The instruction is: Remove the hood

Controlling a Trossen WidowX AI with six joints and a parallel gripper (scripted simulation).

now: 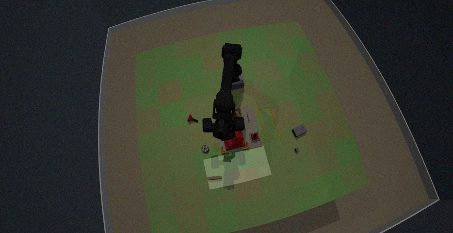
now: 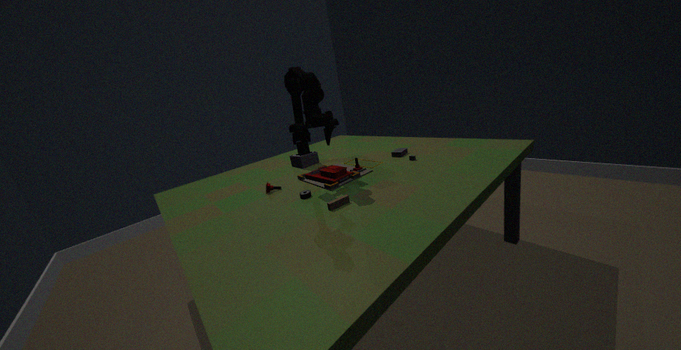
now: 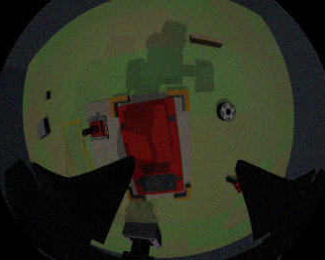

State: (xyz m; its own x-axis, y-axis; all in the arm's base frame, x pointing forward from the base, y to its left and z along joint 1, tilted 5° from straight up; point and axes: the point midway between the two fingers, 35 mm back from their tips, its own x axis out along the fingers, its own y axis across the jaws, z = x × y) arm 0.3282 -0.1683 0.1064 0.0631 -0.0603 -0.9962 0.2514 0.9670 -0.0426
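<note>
The red toy car [image 1: 234, 140] [image 2: 333, 172] [image 3: 151, 134] sits on a grey base plate [image 1: 252, 117] [image 3: 186, 144] between yellow-and-dark corner brackets. A dark rectangular panel [image 3: 159, 183] shows at its end nearer the arm base. The hood's outline cannot be told apart from the red body; no separate hood shows elsewhere. The marked area, a thin yellow outline [image 1: 274, 121] [image 3: 71, 121], lies beside the plate with nothing inside. My gripper [image 1: 223, 126] [image 2: 328, 144] [image 3: 188, 165] is open and empty, pointing down high above the car. In the top view the arm hides part of the car.
A red part with a black peg [image 1: 254, 136] [image 3: 97, 128] stands on the plate. Around lie a wheel [image 1: 204, 148] [image 3: 227, 111], a red piece with a black stem [image 1: 190, 118], a brown bar [image 1: 214, 177] [image 3: 206, 41], a grey box [image 1: 299, 130] and a small block [image 1: 296, 150].
</note>
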